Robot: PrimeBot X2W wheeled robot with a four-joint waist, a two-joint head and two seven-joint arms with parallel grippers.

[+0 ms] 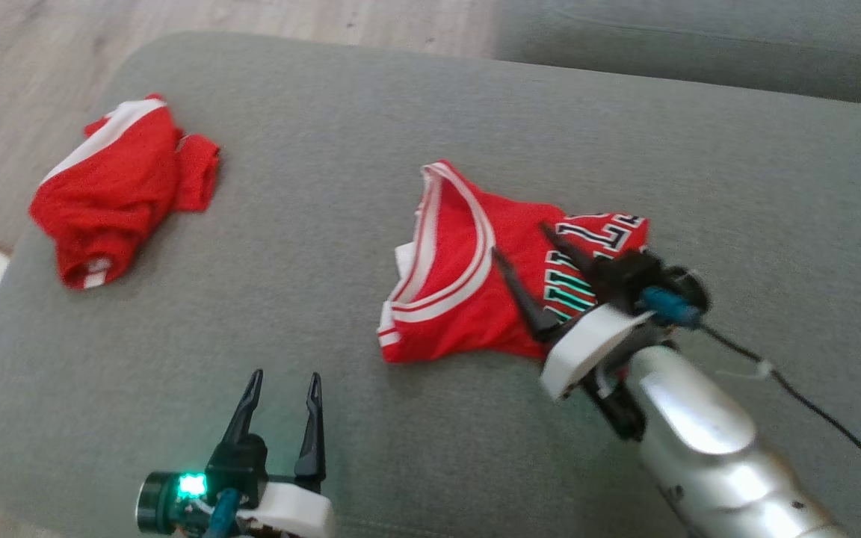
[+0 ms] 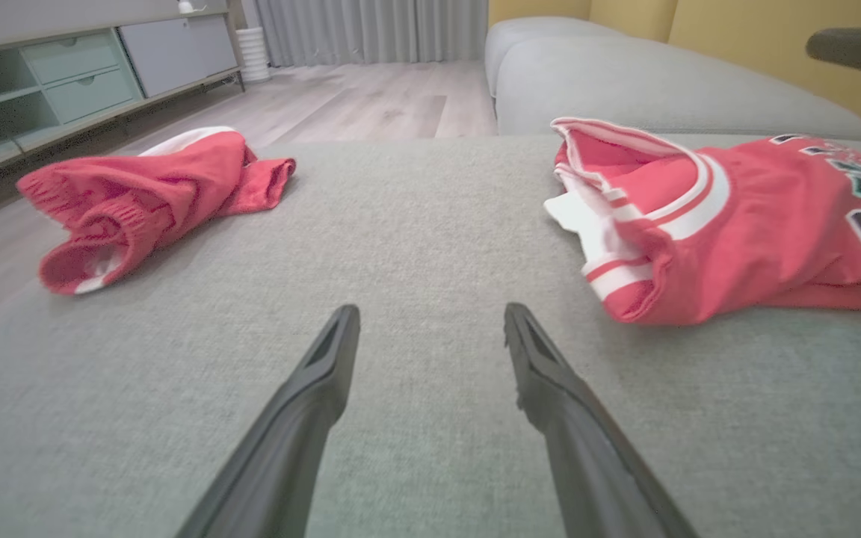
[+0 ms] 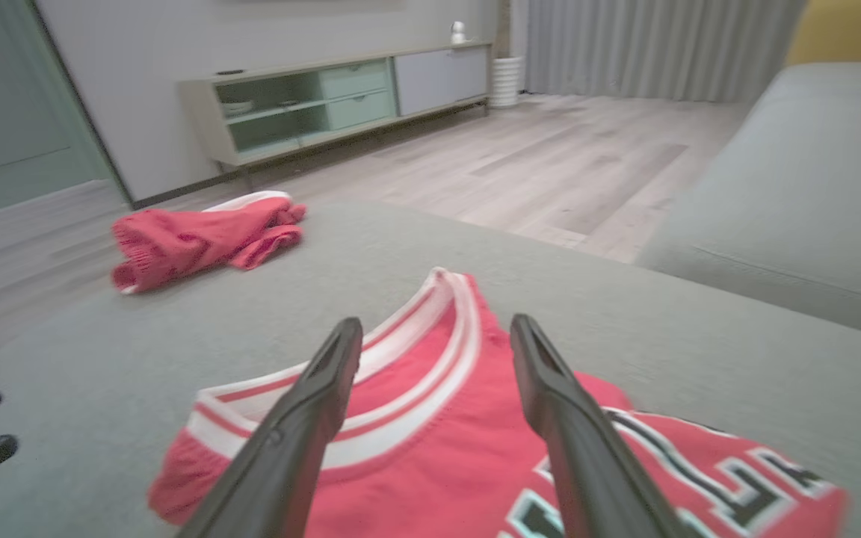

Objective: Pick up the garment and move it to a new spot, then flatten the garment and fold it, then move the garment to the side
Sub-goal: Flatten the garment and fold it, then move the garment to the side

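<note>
The garment [image 1: 460,291] is a red jersey with white trim and black lettering. It lies crumpled right of centre on the grey cushion [image 1: 326,112], and shows in the left wrist view [image 2: 737,224] and the right wrist view [image 3: 430,448]. My right gripper [image 1: 519,239] hovers open just over its lettered part, fingers apart above the neckline [image 3: 435,323], holding nothing. Near the cushion's front edge my left gripper [image 1: 285,376] is open and empty, left of the jersey, over bare fabric [image 2: 430,309].
A second red garment [image 1: 116,187] with white trim lies bunched at the cushion's far left [image 2: 146,194]. Another grey cushion [image 1: 699,45] adjoins at the back right. A black cable [image 1: 812,403] trails from my right wrist. Wooden floor and a low cabinet [image 3: 326,104] lie beyond.
</note>
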